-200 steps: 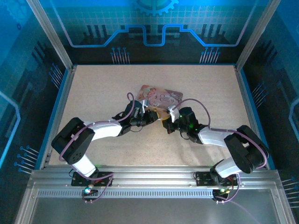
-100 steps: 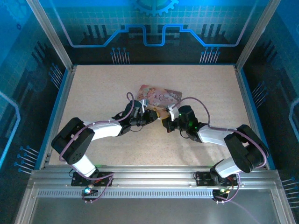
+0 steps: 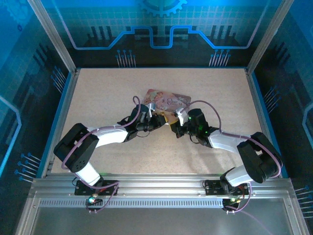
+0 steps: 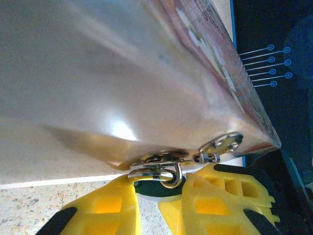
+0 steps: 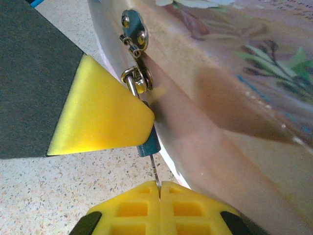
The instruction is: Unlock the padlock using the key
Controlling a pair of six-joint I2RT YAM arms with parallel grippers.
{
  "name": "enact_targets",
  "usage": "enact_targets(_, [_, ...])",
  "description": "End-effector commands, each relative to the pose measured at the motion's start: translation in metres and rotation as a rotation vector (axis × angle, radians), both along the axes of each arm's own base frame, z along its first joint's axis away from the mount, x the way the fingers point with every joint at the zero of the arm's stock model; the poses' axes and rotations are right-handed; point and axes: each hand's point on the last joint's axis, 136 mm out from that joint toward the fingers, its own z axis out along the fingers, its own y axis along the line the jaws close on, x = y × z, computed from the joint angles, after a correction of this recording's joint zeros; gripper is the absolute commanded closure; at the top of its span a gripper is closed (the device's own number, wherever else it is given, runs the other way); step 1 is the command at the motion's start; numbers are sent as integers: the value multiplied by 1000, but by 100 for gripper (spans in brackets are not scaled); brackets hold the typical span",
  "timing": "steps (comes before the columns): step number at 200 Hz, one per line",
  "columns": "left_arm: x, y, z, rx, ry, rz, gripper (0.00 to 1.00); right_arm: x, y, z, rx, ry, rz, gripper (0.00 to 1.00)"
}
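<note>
The padlock (image 5: 148, 143) hangs from the hasp (image 5: 133, 27) of the pink tin (image 5: 230, 103), my left claw (image 4: 150, 195) clamped around its body to steady it. The key (image 5: 155, 173), pinched in my closed right claw (image 5: 159, 189), points up into its underside.

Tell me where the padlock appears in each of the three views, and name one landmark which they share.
Top external: the padlock is a speck at the near edge of the pink tin.
Left wrist: padlock at bottom centre, just below the pink tin.
Right wrist: padlock left of centre, blue body against the pink tin.
Shared landmark: the pink tin.
</note>
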Motion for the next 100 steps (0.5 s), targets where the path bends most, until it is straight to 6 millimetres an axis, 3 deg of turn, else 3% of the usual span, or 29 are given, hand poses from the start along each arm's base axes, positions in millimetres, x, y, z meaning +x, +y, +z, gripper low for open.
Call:
enact_targets(1, [-30, -17, -10, 4, 76, -130, 94, 15, 27, 99, 211, -256, 81, 100])
enact_targets(100, [-30, -13, -21, 44, 92, -120, 94, 10, 21, 96, 186, -243, 72, 100])
